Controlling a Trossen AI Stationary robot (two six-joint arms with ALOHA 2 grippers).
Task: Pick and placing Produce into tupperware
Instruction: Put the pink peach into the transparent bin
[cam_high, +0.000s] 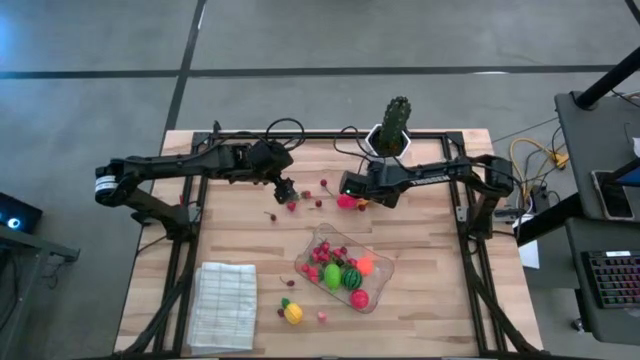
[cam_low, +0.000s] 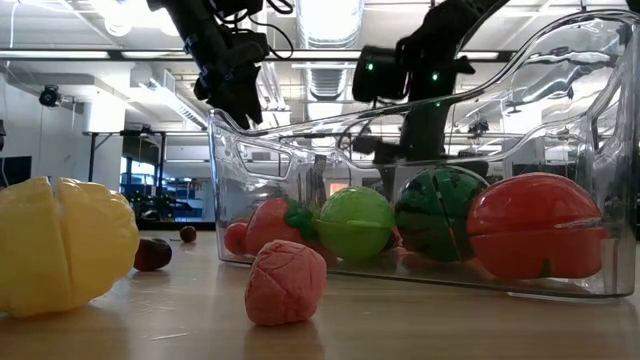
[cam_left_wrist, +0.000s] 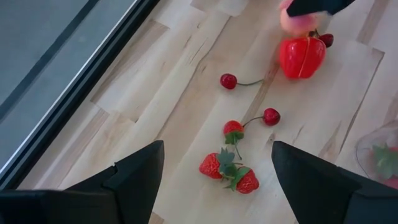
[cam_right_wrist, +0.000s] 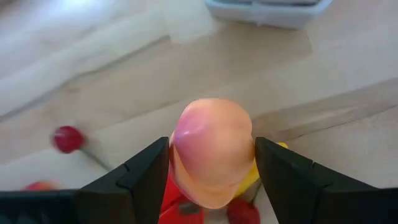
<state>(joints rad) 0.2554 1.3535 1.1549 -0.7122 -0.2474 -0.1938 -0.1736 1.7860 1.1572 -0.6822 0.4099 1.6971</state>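
The tupperware (cam_high: 346, 271) sits on the counter (cam_high: 430, 290) and holds a green striped melon ball (cam_high: 352, 277), a green piece (cam_high: 332, 276), red and orange pieces and berries. Beyond the tupperware, toward the cactus (cam_high: 396, 124), the right pincer (cam_right_wrist: 211, 163) pinches a pink peach (cam_right_wrist: 212, 149). Just beside it, the left pincer (cam_left_wrist: 214, 171) hangs spread over strawberries (cam_left_wrist: 229, 168) and cherries (cam_left_wrist: 249, 118). A yellow fruit (cam_high: 292, 313) lies between the tupperware and the white cloth (cam_high: 223, 305).

yellow fruit (cam_low: 62, 245) cut off, tupperware (cam_low: 560, 100) cropped
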